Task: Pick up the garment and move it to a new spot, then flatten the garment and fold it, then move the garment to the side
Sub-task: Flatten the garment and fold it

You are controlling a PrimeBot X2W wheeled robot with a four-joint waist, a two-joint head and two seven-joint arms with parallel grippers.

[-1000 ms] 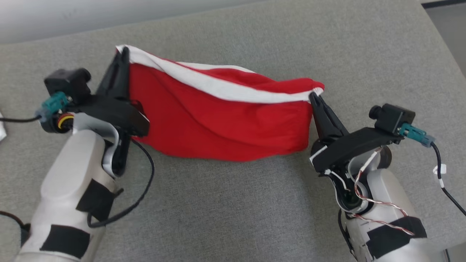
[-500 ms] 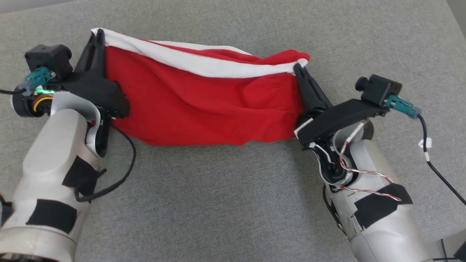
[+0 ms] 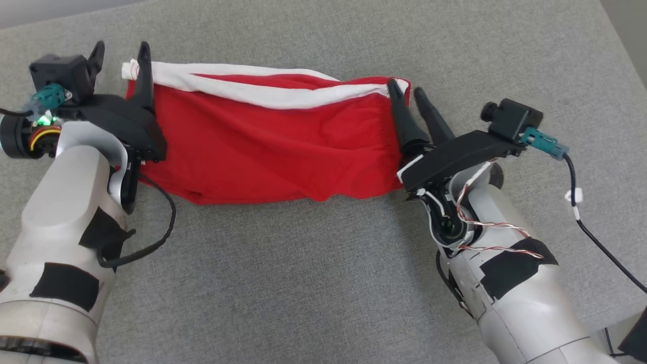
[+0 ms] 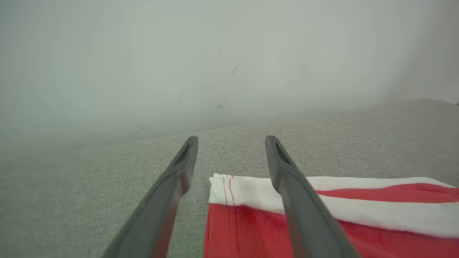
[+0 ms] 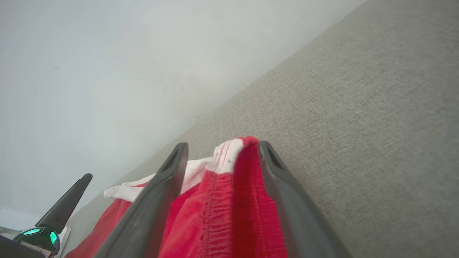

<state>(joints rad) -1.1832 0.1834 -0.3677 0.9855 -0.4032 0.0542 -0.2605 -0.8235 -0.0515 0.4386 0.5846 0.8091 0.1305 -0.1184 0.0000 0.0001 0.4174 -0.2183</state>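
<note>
Counter of grey woven fabric (image 3: 303,283) lies nearest us, crossed by our two pale, black-taped forearms (image 3: 65,217).

Just beyond them the red garment with a white band (image 3: 283,146) rests on the counter, drawn out lengthwise between our arms. We judge the move to a new spot done, with the garment set down.

At its left end, our left gripper (image 3: 120,50) stands with its fingers spread wide. One finger lies over the white corner and the other is beside it on bare counter, so nothing is pinched; the left wrist view (image 4: 232,140) agrees.

At the right end, our right gripper (image 3: 405,88) is likewise spread. The bunched red corner stands up between its fingers (image 5: 223,145), but they are not closed on it.

Flattening looks only partly done: the near hem ripples, the white band is twisted, and the right corner is heaped. Folding and the shift to the side are not yet begun.

Farthest off, past the counter's edge, is a pale wall (image 4: 229,53).
</note>
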